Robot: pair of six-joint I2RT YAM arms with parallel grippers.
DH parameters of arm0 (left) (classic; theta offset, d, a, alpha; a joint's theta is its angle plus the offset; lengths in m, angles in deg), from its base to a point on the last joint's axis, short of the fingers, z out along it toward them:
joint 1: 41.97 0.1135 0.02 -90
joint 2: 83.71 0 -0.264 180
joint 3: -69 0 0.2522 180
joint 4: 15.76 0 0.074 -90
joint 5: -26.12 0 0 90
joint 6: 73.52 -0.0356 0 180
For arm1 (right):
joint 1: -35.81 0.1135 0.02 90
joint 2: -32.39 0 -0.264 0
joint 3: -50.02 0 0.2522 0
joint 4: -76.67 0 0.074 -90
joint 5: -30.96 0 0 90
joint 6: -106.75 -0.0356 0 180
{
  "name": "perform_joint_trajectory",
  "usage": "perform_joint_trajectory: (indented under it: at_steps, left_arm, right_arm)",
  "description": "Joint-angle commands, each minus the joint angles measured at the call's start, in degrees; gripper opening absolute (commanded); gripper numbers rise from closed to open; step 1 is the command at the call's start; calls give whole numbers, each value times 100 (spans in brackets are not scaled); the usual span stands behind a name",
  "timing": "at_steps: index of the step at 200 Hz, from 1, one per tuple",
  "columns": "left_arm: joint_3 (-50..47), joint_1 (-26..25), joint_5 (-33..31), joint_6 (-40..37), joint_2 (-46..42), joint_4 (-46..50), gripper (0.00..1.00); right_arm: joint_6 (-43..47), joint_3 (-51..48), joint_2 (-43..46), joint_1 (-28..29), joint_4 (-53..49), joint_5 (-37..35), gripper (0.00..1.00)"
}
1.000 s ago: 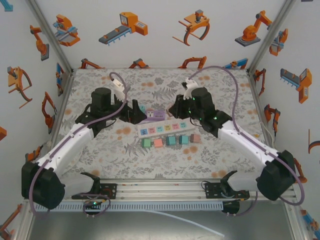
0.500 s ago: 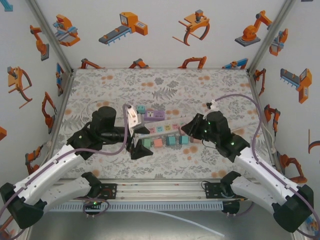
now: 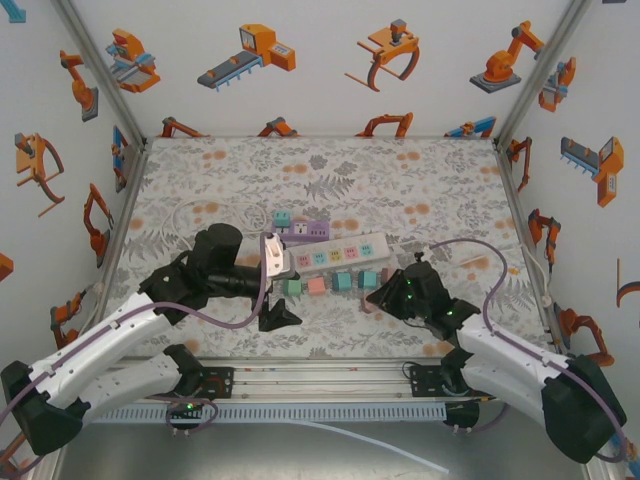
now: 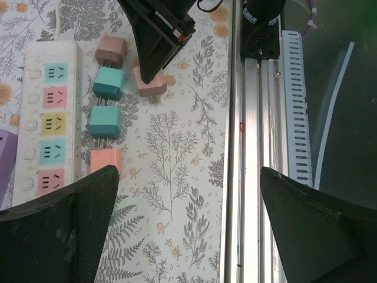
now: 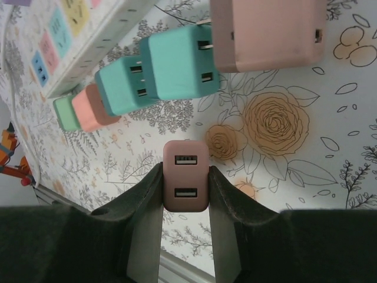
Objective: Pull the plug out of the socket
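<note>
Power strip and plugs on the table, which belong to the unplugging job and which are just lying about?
Job: power strip; small pink plug, held by the right end effector.
Lying about: teal plugs; salmon plug; purple block.

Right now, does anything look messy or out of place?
One small pink plug block sits apart from the other plugs lined beside the white power strip, pinched in the jaws of the right gripper. Nothing spilled or broken.
</note>
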Motion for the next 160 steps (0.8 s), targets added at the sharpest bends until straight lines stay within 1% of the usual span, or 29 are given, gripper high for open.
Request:
perform_joint_trajectory:
  at_steps: [1, 23, 33, 83, 115, 160]
  left_arm:
    - [-29, -33, -80, -156, 19, 74, 97]
    - [-46, -33, -128, -165, 42, 58, 97]
    - [-38, -33, -146, -152, 50, 57, 97]
    - [-46, -33, -309, -165, 55, 53, 97]
    - [-56, -33, -388, -156, 36, 52, 97]
    - [-65, -33, -498, -125, 52, 53, 97]
  right_arm:
    - [-204, 15, -240, -17, 909, 27, 20]
    - [-271, -96, -461, -9, 1080, -63, 21]
    - [-266, -129, -517, -9, 1107, -83, 23]
    - [-236, -134, -637, -9, 568, -183, 42]
    - [-221, -161, -569, -8, 317, -303, 45]
    - [-215, -120, -356, -9, 7, -446, 47]
